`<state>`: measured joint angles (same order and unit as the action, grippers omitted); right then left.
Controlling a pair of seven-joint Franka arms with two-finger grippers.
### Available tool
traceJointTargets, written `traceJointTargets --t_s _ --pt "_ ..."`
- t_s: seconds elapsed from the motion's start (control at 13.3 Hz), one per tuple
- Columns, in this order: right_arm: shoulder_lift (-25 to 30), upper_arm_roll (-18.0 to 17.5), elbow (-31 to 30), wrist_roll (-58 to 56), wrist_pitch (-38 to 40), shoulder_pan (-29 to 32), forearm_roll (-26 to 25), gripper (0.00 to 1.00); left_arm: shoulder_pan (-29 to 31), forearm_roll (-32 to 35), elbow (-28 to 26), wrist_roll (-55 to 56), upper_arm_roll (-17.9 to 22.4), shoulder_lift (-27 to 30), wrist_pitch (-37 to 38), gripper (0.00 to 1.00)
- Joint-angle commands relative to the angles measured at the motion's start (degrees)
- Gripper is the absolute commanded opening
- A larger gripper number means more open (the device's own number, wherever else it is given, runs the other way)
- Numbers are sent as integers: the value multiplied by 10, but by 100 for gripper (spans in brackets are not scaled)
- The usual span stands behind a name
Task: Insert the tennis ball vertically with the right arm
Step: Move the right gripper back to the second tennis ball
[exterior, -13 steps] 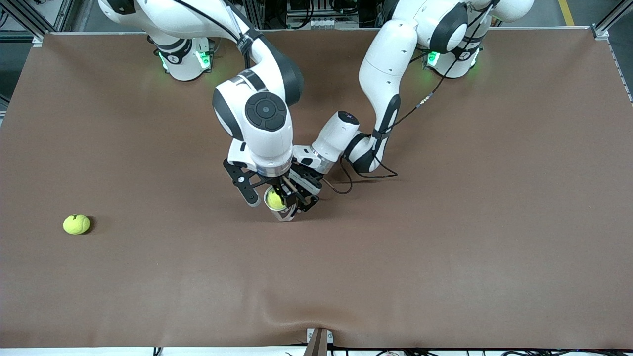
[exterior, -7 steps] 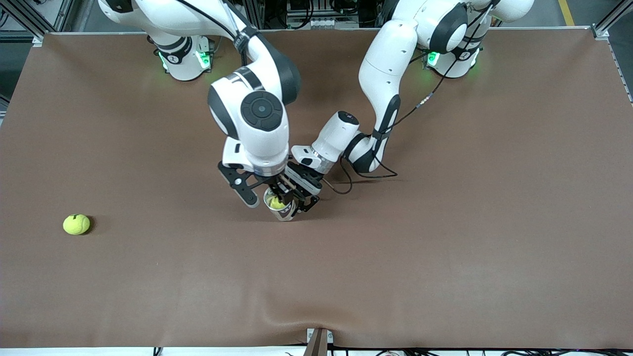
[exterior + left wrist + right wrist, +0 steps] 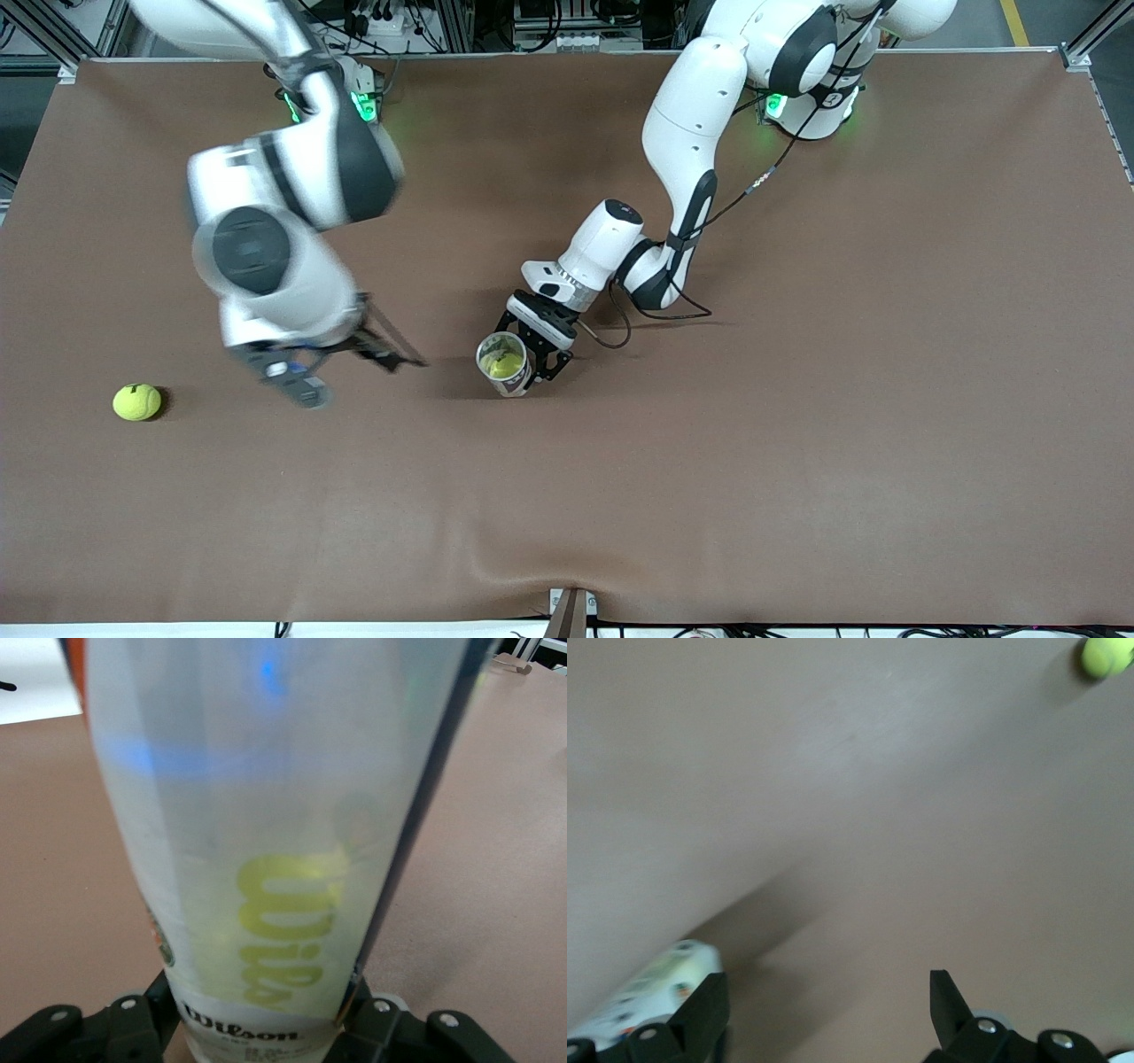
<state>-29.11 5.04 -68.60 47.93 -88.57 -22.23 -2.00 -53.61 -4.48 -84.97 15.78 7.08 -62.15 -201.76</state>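
Tennis ball (image 3: 507,364) is down inside the can (image 3: 503,361), visible through the open mouth from above, below the rim. The can stands upright on the bench (image 3: 797,443), roughly mid-bench, a bit toward the right arm's end. My left end effector (image 3: 536,351) is at the can's 2 o'clock in the front view, low at bench level and bracketing the can near its base. In the left wrist view the can wall fills the space between the jaws, but I cannot tell whether I'm clamping it or just standing around it. My right end effector (image 3: 350,372) is spread wide with nothing in it. It is off the can, at its 9 o'clock in the front view, over bare bench between the can and a second tennis ball (image 3: 137,401). That ball lies loose on the bench, well apart from the can, out at about 8 o'clock near the right arm's end. My read is that the vertical drop with the right arm is done for this ball, since it's seated and the can is upright. What looks left is the loose ball, if it also goes in, and the left arm letting go of the can. Main risk I see is tipping the can on release.
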Motion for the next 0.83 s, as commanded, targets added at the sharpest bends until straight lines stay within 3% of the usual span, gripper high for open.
traceJointTargets --t_s 0.0,0.45,0.75 --pt "10 -7 -15 -122 13 66 4 100 -9 -15 22 4 10 -18 -7 72" --pt "10 -7 -15 -428 4 221 2 100 -9 -15 22 3 10 -18 -7 78" --pt "5 -6 -46 -550 -72 282 -6 100 -9 -15 22 3 10 -18 -7 81"
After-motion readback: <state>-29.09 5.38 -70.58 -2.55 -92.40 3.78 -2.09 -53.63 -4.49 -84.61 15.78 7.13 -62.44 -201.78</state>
